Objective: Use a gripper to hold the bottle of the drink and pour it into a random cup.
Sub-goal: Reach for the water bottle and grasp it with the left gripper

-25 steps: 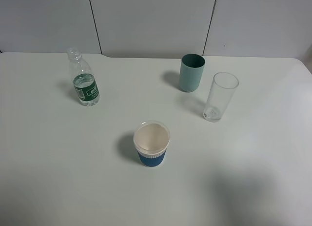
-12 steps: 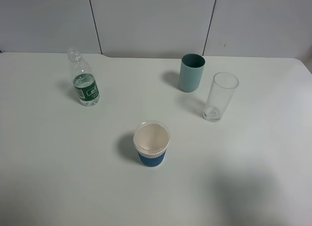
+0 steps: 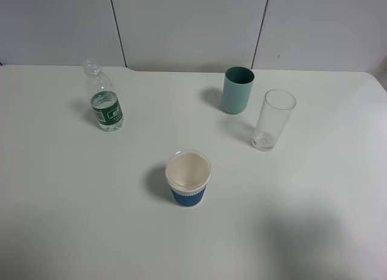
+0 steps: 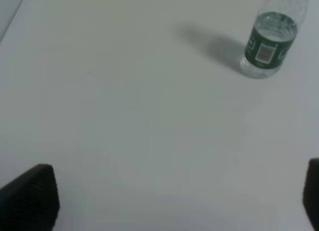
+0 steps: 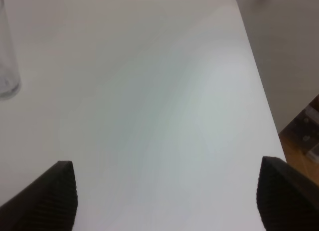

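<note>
The bottle of the drink (image 3: 106, 104), clear with a green label and no cap, stands upright at the table's back left. It also shows in the left wrist view as the bottle (image 4: 269, 41), well ahead of my left gripper (image 4: 172, 193), whose dark fingertips (image 4: 30, 196) stand wide apart with nothing between them. The cup (image 3: 188, 177), white with a blue ribbed sleeve, stands upright near the middle of the table. My right gripper (image 5: 167, 193) is open over bare table, its fingers (image 5: 47, 196) far apart. Neither arm shows in the exterior high view.
A teal tumbler (image 3: 237, 90) and a tall clear glass (image 3: 273, 120) stand at the back right. The glass (image 5: 6, 66) shows at the edge of the right wrist view. The table's right edge (image 5: 259, 91) drops to the floor there.
</note>
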`<move>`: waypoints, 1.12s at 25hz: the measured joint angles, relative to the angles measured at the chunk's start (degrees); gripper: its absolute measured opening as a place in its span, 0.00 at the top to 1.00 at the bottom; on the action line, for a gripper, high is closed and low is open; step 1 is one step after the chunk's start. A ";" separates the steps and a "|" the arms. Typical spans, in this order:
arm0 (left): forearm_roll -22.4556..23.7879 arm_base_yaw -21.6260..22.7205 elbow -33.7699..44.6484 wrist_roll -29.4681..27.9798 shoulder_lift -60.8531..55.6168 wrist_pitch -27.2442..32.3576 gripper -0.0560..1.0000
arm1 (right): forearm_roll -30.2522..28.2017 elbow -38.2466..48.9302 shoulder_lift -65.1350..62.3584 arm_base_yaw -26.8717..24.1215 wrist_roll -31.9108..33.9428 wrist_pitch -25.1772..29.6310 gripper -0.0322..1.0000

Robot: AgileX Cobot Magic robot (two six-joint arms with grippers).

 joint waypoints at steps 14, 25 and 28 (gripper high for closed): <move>0.00 0.00 0.00 0.00 0.00 0.00 0.00 | 0.00 0.00 0.00 0.00 0.00 0.00 0.25; 0.00 0.00 0.00 0.00 0.00 0.00 0.00 | 0.00 0.00 0.00 0.00 0.00 0.00 0.25; 0.00 0.00 0.00 0.00 0.00 0.00 0.00 | 0.00 0.00 0.00 0.02 0.00 0.00 0.25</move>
